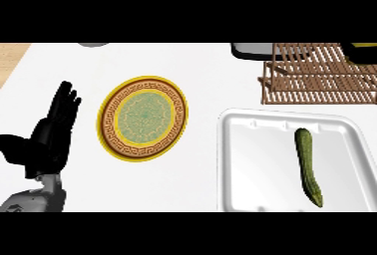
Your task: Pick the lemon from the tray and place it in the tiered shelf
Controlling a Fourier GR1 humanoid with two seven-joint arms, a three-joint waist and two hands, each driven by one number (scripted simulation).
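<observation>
While left hand (50, 133) rests open, fingers straight up, cucumber (308, 166) lies in white tray (243, 164) well right of it; plate (143, 117) between; wooden shelf (320, 74) far right.

Shelf (320, 74) at two o'clock cut off by right edge; my tray's (243, 164) near rim cropped below.

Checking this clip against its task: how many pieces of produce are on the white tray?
1: a long green cucumber lies lengthwise along the right side of the white tray. No lemon shows on it, though the tray's lower and right edges run out of view.
</observation>
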